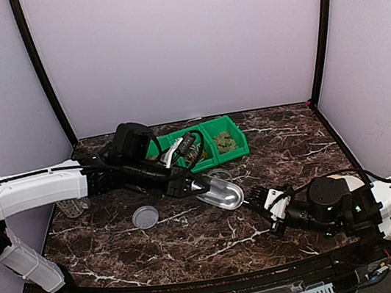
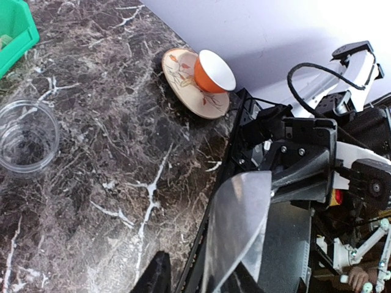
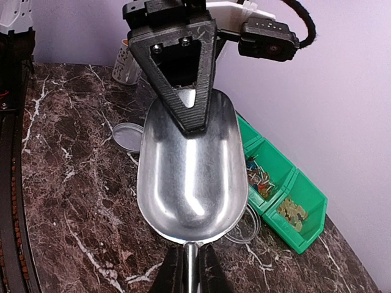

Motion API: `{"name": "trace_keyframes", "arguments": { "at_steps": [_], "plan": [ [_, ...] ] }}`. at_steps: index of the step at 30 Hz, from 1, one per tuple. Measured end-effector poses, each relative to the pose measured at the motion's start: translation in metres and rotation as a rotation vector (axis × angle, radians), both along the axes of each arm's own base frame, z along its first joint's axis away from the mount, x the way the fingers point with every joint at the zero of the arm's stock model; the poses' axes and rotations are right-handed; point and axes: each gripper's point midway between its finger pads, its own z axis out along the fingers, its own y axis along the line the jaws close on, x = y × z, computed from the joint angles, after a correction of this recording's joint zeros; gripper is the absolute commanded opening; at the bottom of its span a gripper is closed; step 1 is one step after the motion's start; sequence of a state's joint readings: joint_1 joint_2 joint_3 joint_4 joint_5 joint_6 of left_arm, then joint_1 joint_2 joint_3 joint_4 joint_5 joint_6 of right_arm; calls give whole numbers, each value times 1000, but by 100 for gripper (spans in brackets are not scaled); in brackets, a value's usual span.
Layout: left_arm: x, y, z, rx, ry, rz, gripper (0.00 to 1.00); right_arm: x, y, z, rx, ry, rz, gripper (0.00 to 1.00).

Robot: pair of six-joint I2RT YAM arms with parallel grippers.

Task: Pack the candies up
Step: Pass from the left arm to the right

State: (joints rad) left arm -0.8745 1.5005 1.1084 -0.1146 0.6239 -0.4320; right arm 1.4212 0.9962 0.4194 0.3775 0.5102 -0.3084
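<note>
Your main risk sat with your left tool. One finger lay over the far lip of the metal scoop, and I could not tell whether it was clamped or letting go. Had it pulled away while catching the rim, the scoop could have twisted loose. Your right tool was closed on the scoop's thin handle, a slim hold. The scoop was empty, and the candies lay in the green bin at the far side of the desk. Your left arm reached across from the left, and your right arm was raised, pointing left.
</note>
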Motion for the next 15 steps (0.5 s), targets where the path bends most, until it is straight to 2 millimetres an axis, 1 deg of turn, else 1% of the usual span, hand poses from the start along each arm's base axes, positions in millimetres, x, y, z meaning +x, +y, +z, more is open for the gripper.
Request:
{"name": "trace_keyframes", "arguments": {
  "at_steps": [1,4,7,10,13,15],
  "plan": [
    [1,1,-1,6,-7,6,42,0,-1,1,6,1,-4,0],
    [8,5,1,24,-28,29,56,3,-3,5,22,3,-21,0],
    [23,14,7,43,-56,76,74,6,-6,8,38,7,-50,0],
    [40,24,16,67,-91,129,88,9,-9,10,55,14,-73,0],
    [61,37,26,97,-132,195,97,12,-12,11,69,30,-94,0],
    [77,47,37,111,-159,246,99,15,-14,10,76,45,-107,0]
  ]
}}
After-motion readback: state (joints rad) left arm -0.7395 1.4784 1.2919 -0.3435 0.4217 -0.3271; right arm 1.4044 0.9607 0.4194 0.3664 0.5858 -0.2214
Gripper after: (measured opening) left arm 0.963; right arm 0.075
